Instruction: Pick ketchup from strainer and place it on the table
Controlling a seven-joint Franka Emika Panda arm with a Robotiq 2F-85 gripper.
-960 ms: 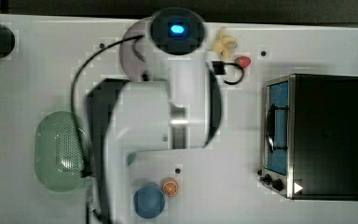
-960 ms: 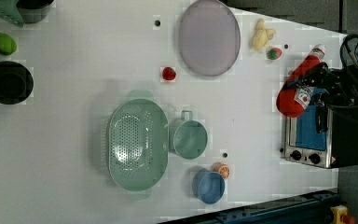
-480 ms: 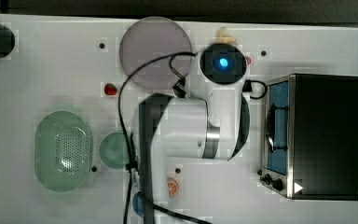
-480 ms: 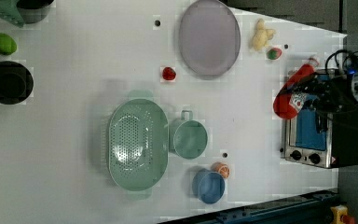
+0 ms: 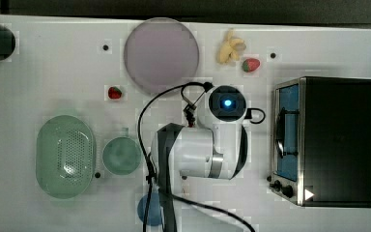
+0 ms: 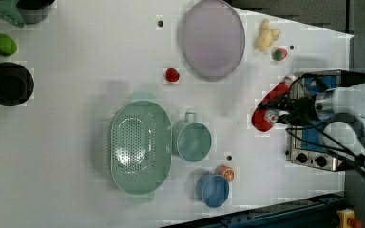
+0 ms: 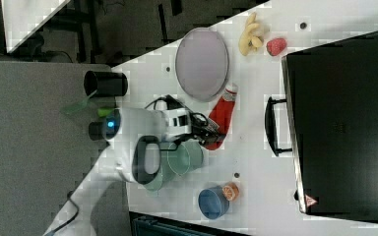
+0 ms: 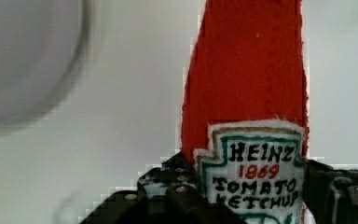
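Observation:
The ketchup, a red soft bottle with a white cap, hangs tilted above the white table, and my gripper is shut on its lower body. In the right view the ketchup is just below the plate, with the gripper clamped on its base. The wrist view has the labelled ketchup between my dark fingers. The pale green strainer lies far off toward the top view's left, with nothing in it. In the top view my arm covers the bottle.
A lilac plate lies close behind my wrist and a toaster oven stands at the top view's right. A teal cup sits beside the strainer, with a blue bowl near the edge. Strawberries and a banana dot the table.
My arm has swung to the top view's right and then down past the plate, carrying the ketchup. In the left view the bottle has drifted left and lower.

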